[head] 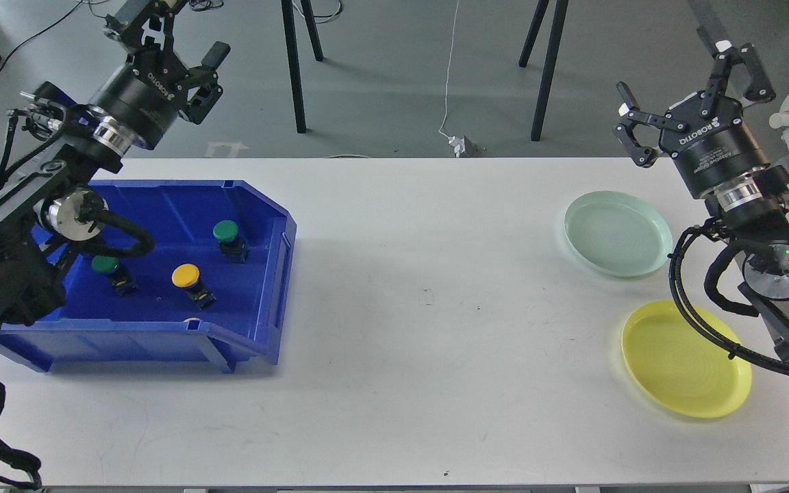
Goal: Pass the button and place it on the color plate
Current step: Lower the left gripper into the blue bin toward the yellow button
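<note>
A blue bin (278,274) at the table's left holds a yellow button (186,276) and two green buttons (226,231) (105,265), each on a black base. A pale green plate (617,233) and a yellow plate (685,358) lie at the right, both empty. My left gripper (165,31) is open and empty, raised beyond the bin's far edge. My right gripper (685,79) is open and empty, raised beyond the table's far right edge, behind the green plate.
The white table (422,329) spans the view. Black stand legs (545,68) and a white cable with a plug (458,142) are on the floor behind it. My right arm's cables (696,301) hang over the yellow plate's edge.
</note>
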`<state>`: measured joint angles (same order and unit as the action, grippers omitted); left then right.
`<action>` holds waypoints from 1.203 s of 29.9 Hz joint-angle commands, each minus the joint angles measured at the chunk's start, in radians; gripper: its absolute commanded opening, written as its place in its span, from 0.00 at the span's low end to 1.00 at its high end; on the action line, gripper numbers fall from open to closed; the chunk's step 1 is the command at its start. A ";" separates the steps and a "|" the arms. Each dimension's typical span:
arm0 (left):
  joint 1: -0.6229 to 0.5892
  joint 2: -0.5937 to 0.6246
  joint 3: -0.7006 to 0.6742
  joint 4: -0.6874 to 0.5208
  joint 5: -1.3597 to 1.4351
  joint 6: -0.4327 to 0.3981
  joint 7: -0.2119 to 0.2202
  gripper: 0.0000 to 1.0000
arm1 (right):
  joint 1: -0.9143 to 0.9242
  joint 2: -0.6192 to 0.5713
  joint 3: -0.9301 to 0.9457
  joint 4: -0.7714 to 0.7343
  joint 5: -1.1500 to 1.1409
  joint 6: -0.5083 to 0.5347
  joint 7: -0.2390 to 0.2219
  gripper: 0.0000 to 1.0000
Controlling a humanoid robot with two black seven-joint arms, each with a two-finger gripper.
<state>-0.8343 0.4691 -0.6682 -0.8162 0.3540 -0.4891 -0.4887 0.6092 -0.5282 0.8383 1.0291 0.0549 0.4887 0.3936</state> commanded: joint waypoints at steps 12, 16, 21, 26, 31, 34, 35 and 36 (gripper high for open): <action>0.165 0.334 -0.193 -0.438 0.344 0.000 0.000 0.86 | -0.058 0.010 0.024 0.003 0.008 0.000 0.007 0.99; 0.104 0.584 -0.016 -0.642 0.525 0.000 0.000 0.85 | -0.062 0.011 0.021 -0.003 0.005 0.000 0.007 0.99; 0.038 0.732 0.189 -0.718 0.866 0.000 0.000 0.86 | -0.065 0.011 0.016 -0.001 0.003 0.000 0.007 0.99; 0.027 0.744 0.303 -0.594 1.077 0.058 0.000 0.85 | -0.065 0.011 0.010 -0.003 -0.001 0.000 0.007 0.99; 0.024 0.705 0.384 -0.532 1.160 0.106 0.000 0.85 | -0.065 0.011 0.008 -0.036 -0.003 0.000 0.005 0.99; 0.021 0.636 0.409 -0.469 1.166 0.101 0.000 0.85 | -0.063 0.011 0.008 -0.052 -0.001 0.000 0.005 0.99; 0.017 0.617 0.417 -0.454 1.168 0.098 0.000 0.85 | -0.063 0.011 0.007 -0.052 -0.001 0.000 0.005 0.99; 0.012 0.602 0.426 -0.446 1.168 0.092 0.000 0.85 | -0.063 0.011 0.007 -0.052 -0.003 0.000 0.005 0.99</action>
<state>-0.8123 1.1226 -0.2665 -1.3034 1.5169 -0.3859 -0.4888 0.5442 -0.5169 0.8466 0.9824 0.0528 0.4887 0.3990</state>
